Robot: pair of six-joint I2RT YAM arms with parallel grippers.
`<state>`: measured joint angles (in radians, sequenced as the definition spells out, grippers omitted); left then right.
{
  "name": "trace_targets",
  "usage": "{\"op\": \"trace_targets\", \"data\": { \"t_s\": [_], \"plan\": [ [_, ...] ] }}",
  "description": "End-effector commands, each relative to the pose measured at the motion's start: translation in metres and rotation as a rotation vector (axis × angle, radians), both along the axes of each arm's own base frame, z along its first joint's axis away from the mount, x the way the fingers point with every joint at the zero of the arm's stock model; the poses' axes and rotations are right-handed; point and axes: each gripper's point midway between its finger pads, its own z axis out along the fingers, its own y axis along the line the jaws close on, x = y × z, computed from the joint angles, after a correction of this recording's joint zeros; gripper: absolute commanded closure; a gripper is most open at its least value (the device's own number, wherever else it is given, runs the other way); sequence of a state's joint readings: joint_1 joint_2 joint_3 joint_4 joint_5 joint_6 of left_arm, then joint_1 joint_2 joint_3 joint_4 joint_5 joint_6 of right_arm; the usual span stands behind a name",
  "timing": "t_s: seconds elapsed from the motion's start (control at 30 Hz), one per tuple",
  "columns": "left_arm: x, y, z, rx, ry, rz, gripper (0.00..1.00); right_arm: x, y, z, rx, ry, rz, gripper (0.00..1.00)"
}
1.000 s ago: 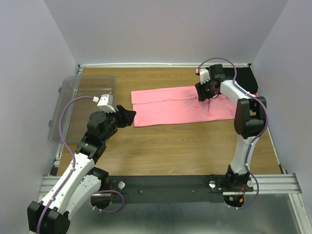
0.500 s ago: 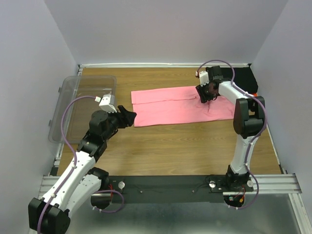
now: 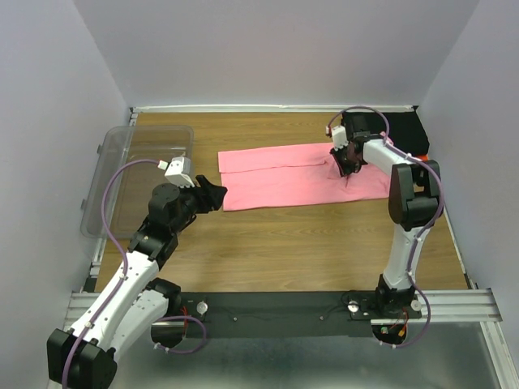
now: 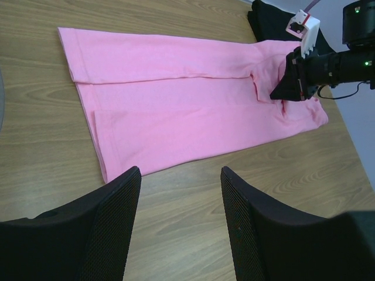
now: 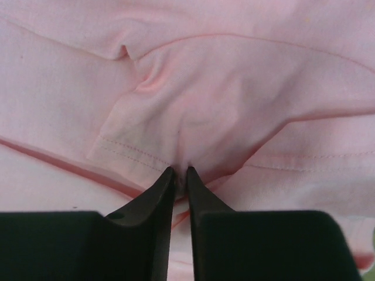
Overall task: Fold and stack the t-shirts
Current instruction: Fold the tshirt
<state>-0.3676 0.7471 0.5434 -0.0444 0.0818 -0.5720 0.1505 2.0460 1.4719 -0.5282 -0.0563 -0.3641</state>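
Right tool has closed, pinching pink t-shirt stretched left-right.

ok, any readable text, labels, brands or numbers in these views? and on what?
No legible text in any view.
Red mark on the white camera module at the right wrist: too small to read.
The pink t-shirt, black t-shirt and clear plastic tub: no print or label showing.

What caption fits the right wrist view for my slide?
Right gripper pinched shut on a bunched fold of the pink t-shirt.
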Motion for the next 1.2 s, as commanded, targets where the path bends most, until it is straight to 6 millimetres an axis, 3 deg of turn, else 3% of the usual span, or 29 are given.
{"op": "trace_targets", "data": {
  "t_s": [0.0, 0.2, 0.23, 0.27, 0.33, 0.5, 0.63, 0.83, 0.93, 0.97, 1.17],
  "plan": [
    [0.000, 0.000, 0.002, -0.001, -0.022, -0.005, 0.35, -0.010, -0.001, 0.015, -0.011, -0.012, -0.006, 0.81],
    [0.001, -0.001, 0.001, 0.003, -0.018, -0.010, 0.35, -0.014, 0.009, 0.039, 0.050, -0.056, 0.022, 0.84],
    [0.001, -0.001, 0.001, 0.003, -0.018, -0.010, 0.35, -0.014, 0.011, 0.041, 0.058, -0.059, 0.025, 0.79],
    [0.001, -0.001, 0.001, 0.003, -0.018, -0.010, 0.35, -0.013, 0.013, 0.047, 0.076, -0.070, 0.031, 0.57],
    [0.001, 0.000, 0.001, 0.003, -0.018, -0.009, 0.35, -0.012, 0.016, 0.051, 0.090, -0.077, 0.036, 0.52],
    [0.000, 0.000, 0.002, 0.001, -0.022, -0.009, 0.35, -0.007, 0.019, 0.061, 0.114, -0.100, 0.027, 0.63],
    [0.000, 0.000, 0.003, -0.002, -0.025, -0.010, 0.35, 0.004, 0.008, 0.063, 0.056, -0.125, -0.005, 0.60],
    [-0.001, 0.000, 0.003, -0.001, -0.027, -0.012, 0.35, 0.038, -0.017, 0.086, -0.014, -0.244, -0.109, 0.57],
    [-0.001, 0.000, 0.004, -0.002, -0.028, -0.010, 0.35, 0.048, -0.028, 0.080, -0.040, -0.241, -0.134, 0.57],
    [-0.001, 0.000, 0.005, -0.004, -0.030, -0.011, 0.35, 0.049, -0.029, 0.071, -0.046, -0.225, -0.133, 0.57],
    [-0.001, -0.001, 0.003, -0.002, -0.028, -0.015, 0.35, 0.063, -0.034, 0.062, -0.079, -0.222, -0.139, 0.57]
  ]
}}
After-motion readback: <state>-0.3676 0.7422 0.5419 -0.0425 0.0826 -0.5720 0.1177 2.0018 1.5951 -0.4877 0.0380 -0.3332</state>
